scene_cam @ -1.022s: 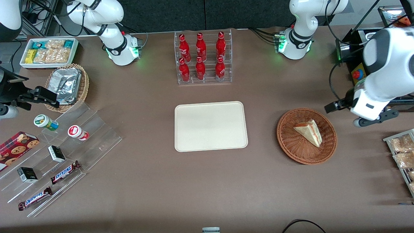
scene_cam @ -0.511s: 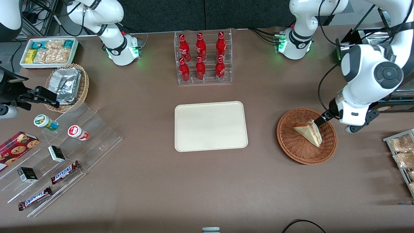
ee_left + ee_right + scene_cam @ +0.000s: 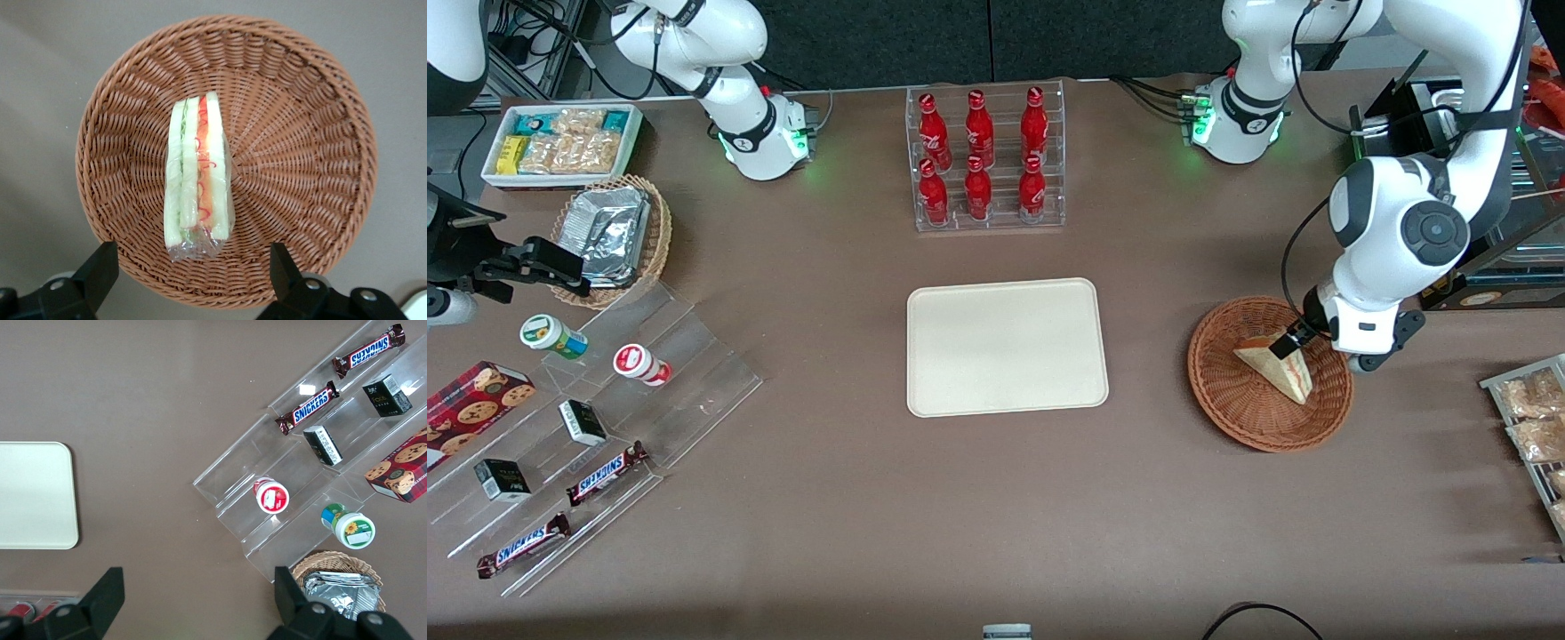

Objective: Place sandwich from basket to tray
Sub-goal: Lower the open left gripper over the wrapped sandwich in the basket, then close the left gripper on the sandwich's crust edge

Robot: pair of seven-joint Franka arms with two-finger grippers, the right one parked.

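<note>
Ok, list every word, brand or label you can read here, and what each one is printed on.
"SNICKERS": two brown chocolate bars on the clear acrylic step rack.
Red bottles' white script: too small to read.
Small black boxes, round tub lids, red cookie box: unreadable.
Left gripper, above the reddish-brown wicker basket and wrapped sandwich: no text.

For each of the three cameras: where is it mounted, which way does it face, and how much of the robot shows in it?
Front view: high over the table's front edge, looking down; both arm bases show, and the gripper over the basket.
Left wrist view: on the working arm, straight down at the sandwich; open fingertips show.
Right wrist view: on the parked arm, looking down mainly at the clear acrylic step rack; its fingertips show.
Shared: front and left wrist views both show basket and sandwich.
</note>
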